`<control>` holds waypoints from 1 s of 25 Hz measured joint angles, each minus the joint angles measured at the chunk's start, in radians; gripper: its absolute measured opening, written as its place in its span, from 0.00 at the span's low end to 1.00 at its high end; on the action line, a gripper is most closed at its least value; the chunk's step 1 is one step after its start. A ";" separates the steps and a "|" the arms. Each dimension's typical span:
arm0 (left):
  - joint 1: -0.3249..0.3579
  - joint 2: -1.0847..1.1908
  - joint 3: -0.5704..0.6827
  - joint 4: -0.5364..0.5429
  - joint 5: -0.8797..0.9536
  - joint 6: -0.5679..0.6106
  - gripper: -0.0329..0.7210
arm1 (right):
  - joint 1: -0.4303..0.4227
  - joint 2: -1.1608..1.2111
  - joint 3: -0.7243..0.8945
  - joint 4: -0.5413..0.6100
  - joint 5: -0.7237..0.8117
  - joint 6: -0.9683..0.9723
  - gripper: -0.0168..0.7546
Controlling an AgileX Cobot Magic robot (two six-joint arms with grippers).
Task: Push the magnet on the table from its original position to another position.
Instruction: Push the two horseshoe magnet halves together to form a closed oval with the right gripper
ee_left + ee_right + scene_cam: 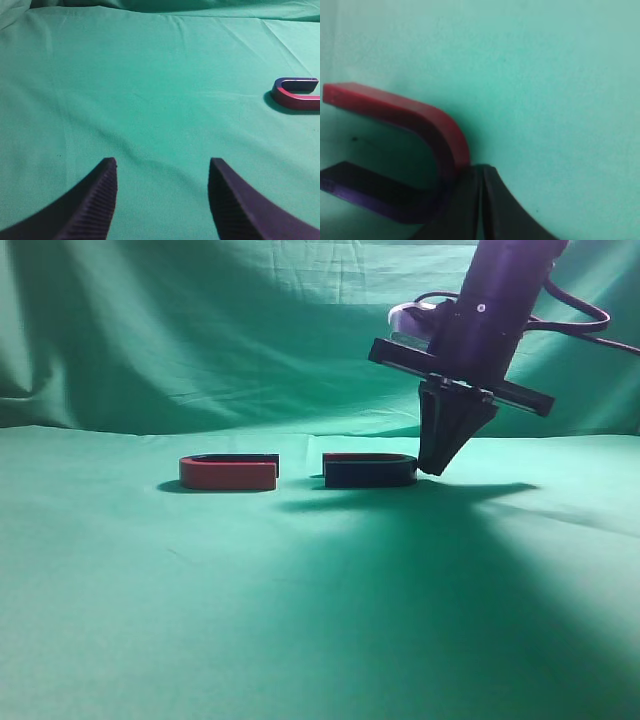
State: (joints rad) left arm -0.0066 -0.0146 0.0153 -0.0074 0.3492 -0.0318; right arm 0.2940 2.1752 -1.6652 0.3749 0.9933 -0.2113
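Observation:
The magnet (368, 471) lies flat on the green table (300, 610), dark navy side toward the exterior camera with a thin red strip on top. In the right wrist view it (415, 135) shows as a U with a red arm and a dark arm. My right gripper (436, 468) is shut and empty, its tips down at the cloth, touching the magnet's curved right end (482, 167). My left gripper (162, 162) is open and empty above bare cloth; it does not show in the exterior view.
A second U-shaped magnet with a red side (229, 473) lies just left of the task magnet, a small gap between them; it also shows in the left wrist view (296, 94) at the far right. A green backdrop (200, 330) rises behind the table.

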 joint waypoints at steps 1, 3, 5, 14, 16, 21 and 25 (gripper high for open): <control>0.000 0.000 0.000 0.000 0.000 0.000 0.54 | 0.000 0.000 0.000 -0.002 -0.010 0.000 0.02; 0.000 0.000 0.000 0.000 0.000 0.000 0.54 | 0.005 0.000 0.000 -0.002 -0.025 0.000 0.02; 0.000 0.000 0.000 0.000 0.000 0.000 0.54 | 0.012 0.001 0.000 -0.002 -0.030 0.000 0.02; 0.000 0.000 0.000 0.000 0.000 0.000 0.54 | 0.056 0.002 0.000 0.007 -0.051 0.000 0.02; 0.000 0.000 0.000 0.000 0.000 0.000 0.54 | 0.061 0.002 0.000 0.009 -0.056 0.000 0.02; 0.000 0.000 0.000 0.000 0.000 0.000 0.54 | 0.074 0.002 0.000 0.033 -0.064 0.000 0.02; 0.000 0.000 0.000 0.000 0.000 0.000 0.54 | 0.076 0.002 0.000 0.033 -0.059 0.000 0.02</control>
State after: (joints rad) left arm -0.0066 -0.0146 0.0153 -0.0074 0.3492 -0.0318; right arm 0.3700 2.1775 -1.6652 0.4076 0.9343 -0.2113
